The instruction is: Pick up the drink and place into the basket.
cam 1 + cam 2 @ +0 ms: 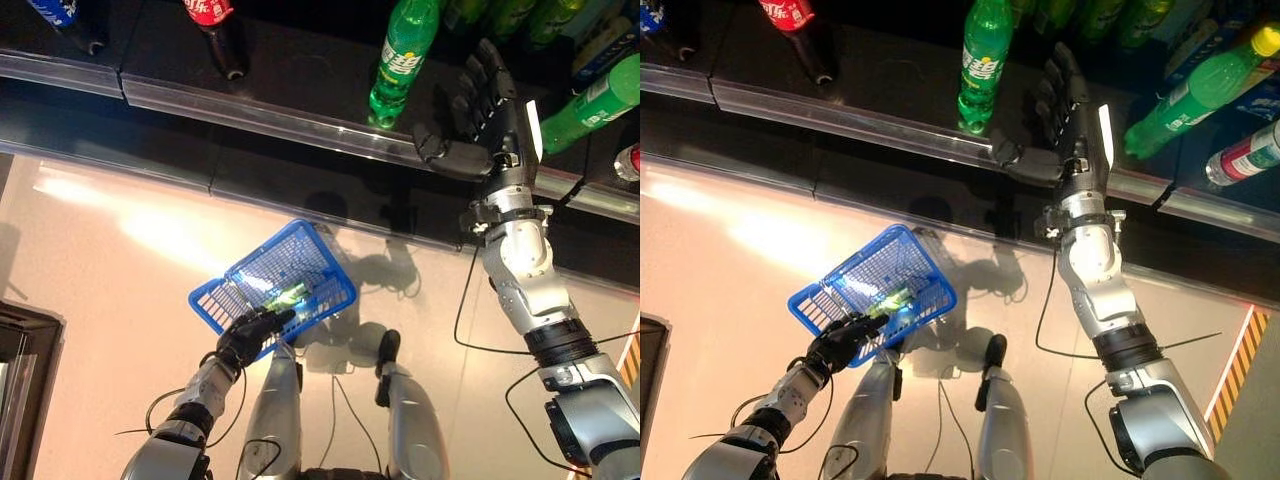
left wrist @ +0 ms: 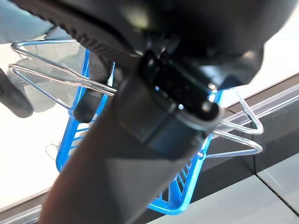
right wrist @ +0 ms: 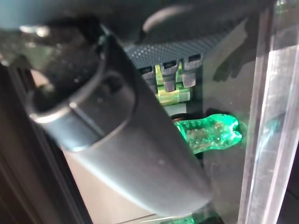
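Note:
A green drink bottle point(image 1: 403, 55) stands on the dark shelf, its base point(image 3: 210, 133) showing past my right hand's fingers in the right wrist view. My right hand point(image 1: 495, 115) is open just to the right of that bottle, fingers straight and thumb stretched toward its base, apart from it. Low in the view my left hand point(image 1: 245, 338) is shut on the wire handles point(image 2: 56, 74) of a blue plastic basket point(image 1: 215, 300), which hangs over the pale floor. Something green glints inside the basket point(image 1: 290, 295); I cannot tell what it is.
The shelf's front rail point(image 1: 260, 110) runs across the view. On the shelf are also a red-labelled dark bottle point(image 1: 215, 25), a blue-labelled one point(image 1: 65, 20) and more green bottles point(image 1: 600, 100) at the right. A lower dark ledge point(image 1: 150, 160) lies under the shelf.

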`<state>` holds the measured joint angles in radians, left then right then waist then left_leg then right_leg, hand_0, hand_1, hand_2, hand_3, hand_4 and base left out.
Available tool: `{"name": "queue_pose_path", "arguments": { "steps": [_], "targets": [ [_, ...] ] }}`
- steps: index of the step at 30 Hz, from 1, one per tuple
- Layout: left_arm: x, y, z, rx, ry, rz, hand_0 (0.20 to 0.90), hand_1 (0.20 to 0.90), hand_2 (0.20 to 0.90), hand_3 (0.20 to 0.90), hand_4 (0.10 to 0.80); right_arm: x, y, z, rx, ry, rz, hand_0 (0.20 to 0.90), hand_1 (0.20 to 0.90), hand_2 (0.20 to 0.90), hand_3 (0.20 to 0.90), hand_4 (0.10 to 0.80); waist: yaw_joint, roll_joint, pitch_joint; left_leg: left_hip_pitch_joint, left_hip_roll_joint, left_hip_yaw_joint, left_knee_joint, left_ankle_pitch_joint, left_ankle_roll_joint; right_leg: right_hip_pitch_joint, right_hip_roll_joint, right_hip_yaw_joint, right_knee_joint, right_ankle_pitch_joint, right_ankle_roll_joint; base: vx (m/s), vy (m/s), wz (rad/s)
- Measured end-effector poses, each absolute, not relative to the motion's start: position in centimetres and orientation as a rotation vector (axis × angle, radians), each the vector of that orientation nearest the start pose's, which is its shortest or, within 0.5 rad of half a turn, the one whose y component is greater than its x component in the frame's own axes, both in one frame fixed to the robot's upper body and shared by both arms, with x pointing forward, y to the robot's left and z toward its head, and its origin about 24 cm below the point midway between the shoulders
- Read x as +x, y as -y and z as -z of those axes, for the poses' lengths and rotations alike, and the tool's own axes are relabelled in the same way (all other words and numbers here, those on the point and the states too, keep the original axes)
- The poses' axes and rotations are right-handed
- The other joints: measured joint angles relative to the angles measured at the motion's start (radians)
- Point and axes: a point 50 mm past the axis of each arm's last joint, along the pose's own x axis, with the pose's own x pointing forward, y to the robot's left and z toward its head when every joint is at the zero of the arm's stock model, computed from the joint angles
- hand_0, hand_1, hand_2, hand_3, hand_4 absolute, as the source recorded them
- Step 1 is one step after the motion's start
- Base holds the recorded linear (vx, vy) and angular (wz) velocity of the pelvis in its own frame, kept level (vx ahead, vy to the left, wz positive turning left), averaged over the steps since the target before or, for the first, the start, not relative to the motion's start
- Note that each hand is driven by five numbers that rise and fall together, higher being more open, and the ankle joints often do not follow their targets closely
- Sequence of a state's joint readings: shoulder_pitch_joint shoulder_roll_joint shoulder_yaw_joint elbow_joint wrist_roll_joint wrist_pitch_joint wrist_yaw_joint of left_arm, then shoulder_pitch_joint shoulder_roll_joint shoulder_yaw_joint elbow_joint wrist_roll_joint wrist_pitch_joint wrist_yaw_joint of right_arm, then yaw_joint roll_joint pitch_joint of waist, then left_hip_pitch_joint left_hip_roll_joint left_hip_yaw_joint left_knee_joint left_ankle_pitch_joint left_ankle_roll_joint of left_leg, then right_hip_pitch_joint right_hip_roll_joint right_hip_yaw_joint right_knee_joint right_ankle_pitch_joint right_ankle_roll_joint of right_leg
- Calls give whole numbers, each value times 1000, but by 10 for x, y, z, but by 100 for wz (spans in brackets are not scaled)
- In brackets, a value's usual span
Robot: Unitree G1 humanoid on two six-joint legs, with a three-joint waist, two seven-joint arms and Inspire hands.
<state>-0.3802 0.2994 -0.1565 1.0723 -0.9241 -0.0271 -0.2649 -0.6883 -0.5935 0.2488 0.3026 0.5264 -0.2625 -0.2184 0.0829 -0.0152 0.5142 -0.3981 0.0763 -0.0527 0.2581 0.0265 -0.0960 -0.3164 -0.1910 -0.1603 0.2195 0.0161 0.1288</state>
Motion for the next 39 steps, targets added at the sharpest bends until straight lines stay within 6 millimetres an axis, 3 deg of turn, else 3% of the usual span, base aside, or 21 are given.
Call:
{"name": "queue_pose_path", "arguments": {
  "steps": [18,39],
  "targets": [
    [273,-210,64,-549,-545,-22,300,300,300,200,100,376,198,-240,34,471,-27,900,900,900,900,800,53,-1,1,20,-4,-16,-10,2,0,35,-3,-27,-16,1,1,7,-14,3],
    [275,-206,63,-530,-548,4,300,300,300,200,100,396,197,-251,2,383,-19,900,900,900,900,800,83,-3,2,32,-11,-41,-14,4,-1,71,-4,-54,-40,5,2,3,0,3]
  ]
}}
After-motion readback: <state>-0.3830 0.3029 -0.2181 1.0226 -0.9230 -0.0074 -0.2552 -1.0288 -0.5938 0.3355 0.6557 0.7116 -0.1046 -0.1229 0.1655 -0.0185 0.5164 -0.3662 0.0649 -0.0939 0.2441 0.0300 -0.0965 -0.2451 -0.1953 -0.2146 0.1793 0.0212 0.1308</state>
